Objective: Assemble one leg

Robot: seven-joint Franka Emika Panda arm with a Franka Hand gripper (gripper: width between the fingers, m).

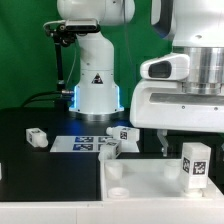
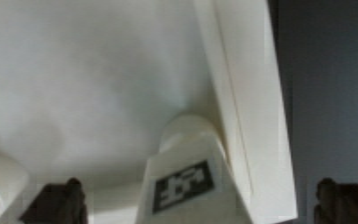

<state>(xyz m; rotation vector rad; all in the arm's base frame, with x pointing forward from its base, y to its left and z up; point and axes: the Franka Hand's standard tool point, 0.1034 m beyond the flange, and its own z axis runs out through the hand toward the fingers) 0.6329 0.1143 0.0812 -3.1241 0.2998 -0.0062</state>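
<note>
You are looking at a robotics lab, set up for recording rather than for living or trade. The Franka arm's white base (image 1: 97, 85) is bolted onto a black table (image 1: 30, 160), lit blue at its foot. Behind that base hangs a plain green backdrop (image 1: 25, 50), and beside it, on the exterior view's left, a dark camera stand (image 1: 63, 50) with trailing cables. In front of the base lies the marker board (image 1: 82, 143), and the white furniture parts (image 1: 35, 137) near it carry black-and-white square tags, as tracking rigs use.
</note>
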